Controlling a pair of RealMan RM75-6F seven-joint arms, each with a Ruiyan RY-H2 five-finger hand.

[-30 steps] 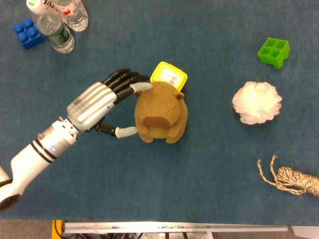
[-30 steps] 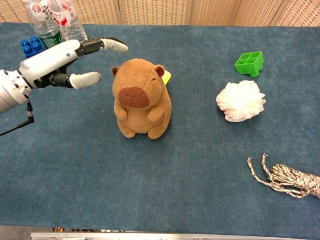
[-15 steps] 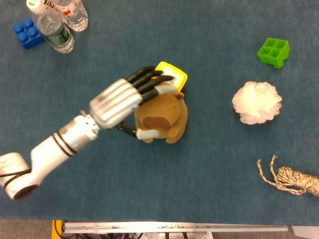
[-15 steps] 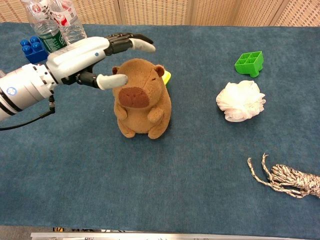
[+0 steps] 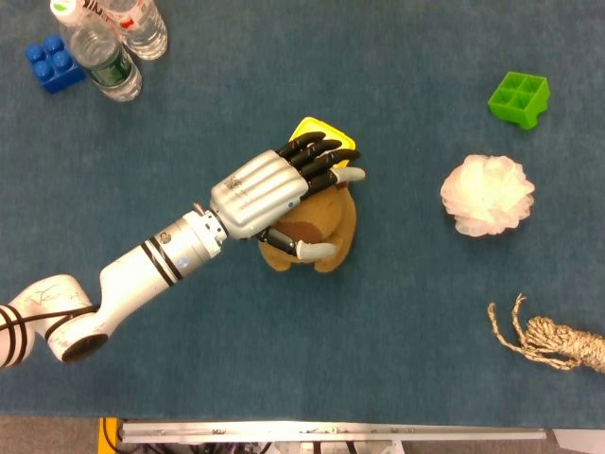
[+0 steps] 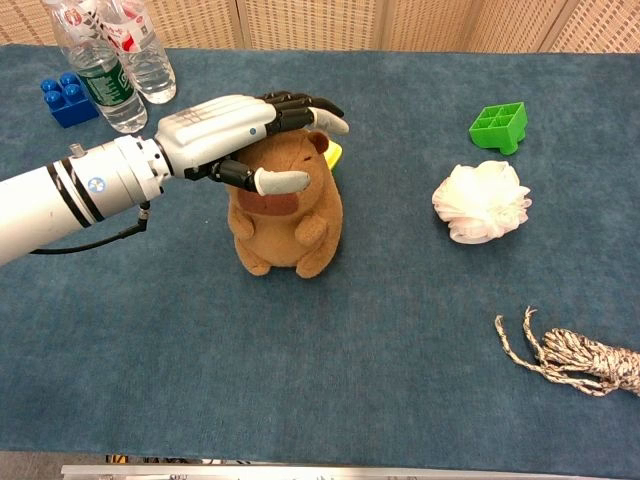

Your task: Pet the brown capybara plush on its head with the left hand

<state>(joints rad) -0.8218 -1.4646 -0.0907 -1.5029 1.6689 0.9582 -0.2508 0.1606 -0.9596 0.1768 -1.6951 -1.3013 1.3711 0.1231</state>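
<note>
1. The left hand (image 6: 235, 135), fingers spread and holding nothing, lies over the head of the brown capybara plush (image 6: 290, 215).
2. The plush stands upright mid-worktop (image 6: 300, 380), a yellow container (image 5: 312, 134) just behind.
3. Bottles (image 6: 105, 65) stand far left; white pompom (image 6: 480, 200) well right.

Brown capybara plush (image 6: 290, 215): upright, seated on blue tabletop (image 6: 300, 350) near centre, slightly toward far edge. Darker brown snout faces near edge. Stubby forelegs at front. Head top covered by left hand (image 6: 245, 130).
</note>
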